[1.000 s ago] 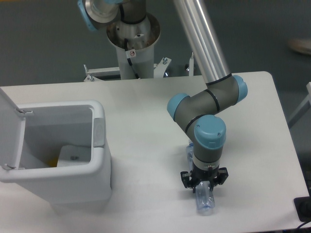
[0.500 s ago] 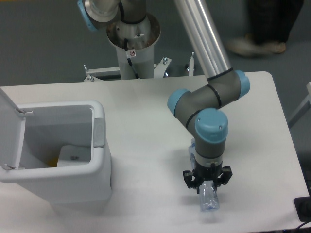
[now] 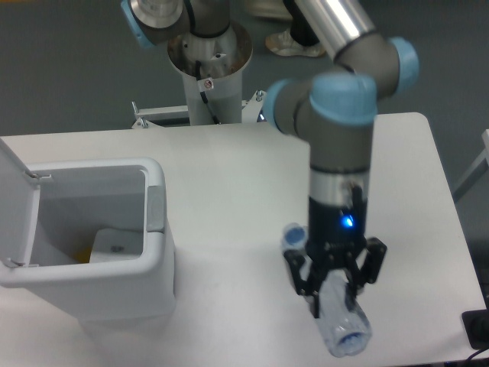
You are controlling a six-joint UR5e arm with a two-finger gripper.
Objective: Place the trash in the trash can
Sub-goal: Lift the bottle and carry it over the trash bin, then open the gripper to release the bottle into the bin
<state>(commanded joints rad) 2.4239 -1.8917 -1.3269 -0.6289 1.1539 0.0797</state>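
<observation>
Bin (image 3: 157,260) open, holding white pack (image 3: 114,246); fingers (image 3: 306,284) grip bottle (image 3: 340,325).

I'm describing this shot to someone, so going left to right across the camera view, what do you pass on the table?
Hinged lid → trash can → grey tab → bare table → claw closed around the plastic bottle.

White table (image 3: 229,176), grey floor (image 3: 69,69)
</observation>
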